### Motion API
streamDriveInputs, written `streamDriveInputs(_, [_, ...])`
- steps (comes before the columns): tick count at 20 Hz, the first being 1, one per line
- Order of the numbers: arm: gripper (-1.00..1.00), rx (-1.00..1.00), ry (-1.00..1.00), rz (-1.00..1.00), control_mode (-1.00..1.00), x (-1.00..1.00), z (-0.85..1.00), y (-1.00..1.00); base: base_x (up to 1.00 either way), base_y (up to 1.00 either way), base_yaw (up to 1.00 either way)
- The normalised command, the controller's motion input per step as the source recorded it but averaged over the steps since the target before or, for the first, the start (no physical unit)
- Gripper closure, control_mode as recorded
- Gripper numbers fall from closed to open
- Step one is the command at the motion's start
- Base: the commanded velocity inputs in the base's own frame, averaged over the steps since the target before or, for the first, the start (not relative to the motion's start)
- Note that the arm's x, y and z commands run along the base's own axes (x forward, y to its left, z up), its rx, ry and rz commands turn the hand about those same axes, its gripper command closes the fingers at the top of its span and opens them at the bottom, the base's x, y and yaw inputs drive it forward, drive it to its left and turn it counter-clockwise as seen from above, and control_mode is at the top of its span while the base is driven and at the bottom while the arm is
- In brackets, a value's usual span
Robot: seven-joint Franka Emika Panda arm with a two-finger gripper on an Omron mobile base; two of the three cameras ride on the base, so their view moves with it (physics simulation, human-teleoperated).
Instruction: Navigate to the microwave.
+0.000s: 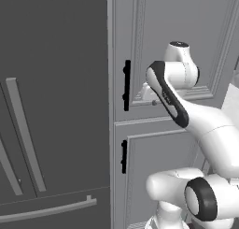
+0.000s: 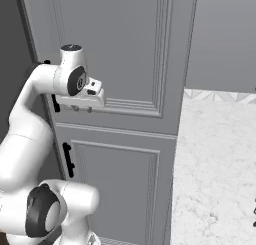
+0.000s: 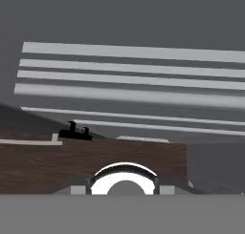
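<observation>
Base is parked nose-on to a tall grey cabinet [image 1: 168, 46]: two panelled doors stacked, each with a black handle [image 1: 126, 85] on its left edge. Left of it stands a dark fridge [image 1: 51, 106] with long grey handles. To the right, a white marble counter [image 2: 215, 164] runs off past the cabinet's side, with a grey wall above it. None of what's ahead is a wide box with a near-black front, so I can't place the microwave from here. My guess is it sits somewhere along the counter run to the right, meaning the base has to turn or slide that way rather than go forward. That's a judgement, not something seen. The arm is folded up close to the upper cabinet door, hand near the door's lower moulding. The gripper [image 2: 82, 108] points down and is partly masked by the hand body; the fingers are too small to read, so I can't tell whether they're spread or together. The hand view looks down the cabinet face: pale moulding stripes, a strip of wood floor [image 3: 91, 164], a small black handle [image 3: 75, 132]. Counter is cut off at the right edge, and a dark speck there is unreadable.
</observation>
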Motion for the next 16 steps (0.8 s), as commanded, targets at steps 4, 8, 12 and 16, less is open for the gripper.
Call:
streamDriveInputs(4, [-1.00, -0.05, -0.25, -0.01, -1.00, -0.85, 0.00, 0.01, 0.00, 0.00, 0.00])
streamDriveInputs(8, [-1.00, -0.12, -0.38, -0.07, -1.00, -1.00, 0.00, 0.00, 0.00, 0.00, 0.00])
streamDriveInputs(12, [-1.00, -0.06, -0.41, -0.07, -1.00, -0.99, 0.41, -0.15, 0.00, 0.00, 0.00])
streamDriveInputs(16, [-1.00, 0.16, -0.18, 0.00, -1.00, -0.83, 0.98, -0.30, 0.00, 0.00, 0.00])
